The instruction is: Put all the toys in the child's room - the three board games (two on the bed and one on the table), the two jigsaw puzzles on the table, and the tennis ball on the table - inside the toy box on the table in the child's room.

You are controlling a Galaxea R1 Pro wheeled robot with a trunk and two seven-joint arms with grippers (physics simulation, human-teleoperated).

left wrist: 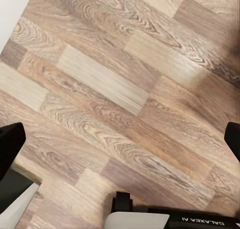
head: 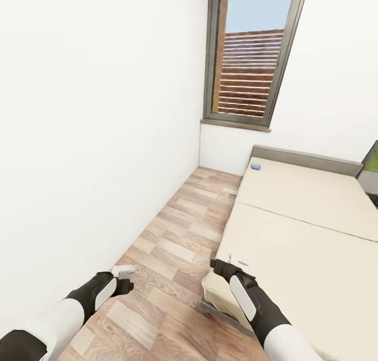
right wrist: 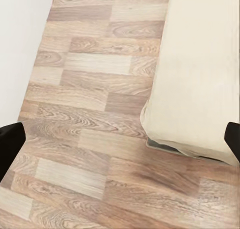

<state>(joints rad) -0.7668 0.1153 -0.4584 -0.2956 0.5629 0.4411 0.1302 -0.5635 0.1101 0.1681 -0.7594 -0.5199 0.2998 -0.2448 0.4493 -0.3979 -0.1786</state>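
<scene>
The bed (head: 310, 229) with its plain beige mattress and low grey headboard fills the right side of the head view. A small blue board game (head: 256, 166) lies on the mattress by the headboard, far ahead of both arms. My left gripper (head: 123, 270) hangs open over the wooden floor (left wrist: 120, 89), empty. My right gripper (head: 239, 258) is open and empty above the bed's near corner (right wrist: 200, 74). In each wrist view the dark fingertips (left wrist: 10, 144) (right wrist: 10, 144) stand wide apart. The table, toy box, jigsaw puzzles and tennis ball are out of view.
A white wall (head: 94, 140) runs close along the left. A strip of wooden floor (head: 184, 229) leads between wall and bed toward a tall dark-framed window (head: 252, 51). A dark object (head: 370, 174) stands past the headboard at the right edge.
</scene>
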